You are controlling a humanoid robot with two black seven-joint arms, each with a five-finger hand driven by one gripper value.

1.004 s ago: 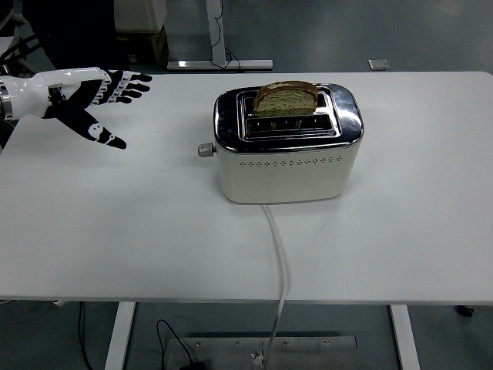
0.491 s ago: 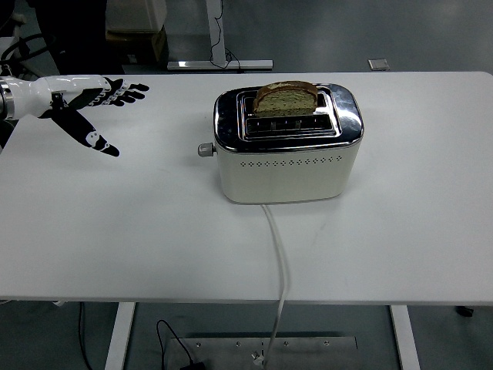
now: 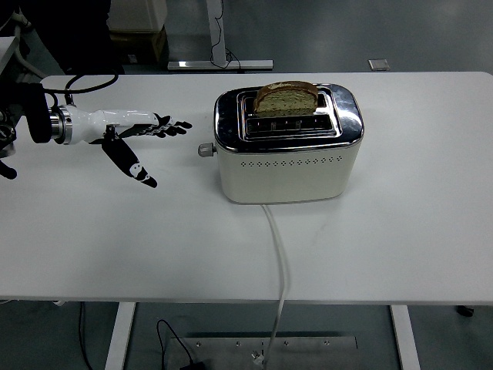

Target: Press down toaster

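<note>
The left hand (image 3: 139,139) has swung in from the table's (image 3: 400,231) far left corner and now reaches toward the toaster (image 3: 286,146), fingers spread wide, holding nothing. Its fingertips are near the lever (image 3: 205,150) on the toaster's left side; bread (image 3: 286,97) stands raised, so pressing remains.

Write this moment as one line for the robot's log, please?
left hand: open, reaching toward lever, not touching | toaster: lever up, bread sticking out | right hand: not in view
</note>
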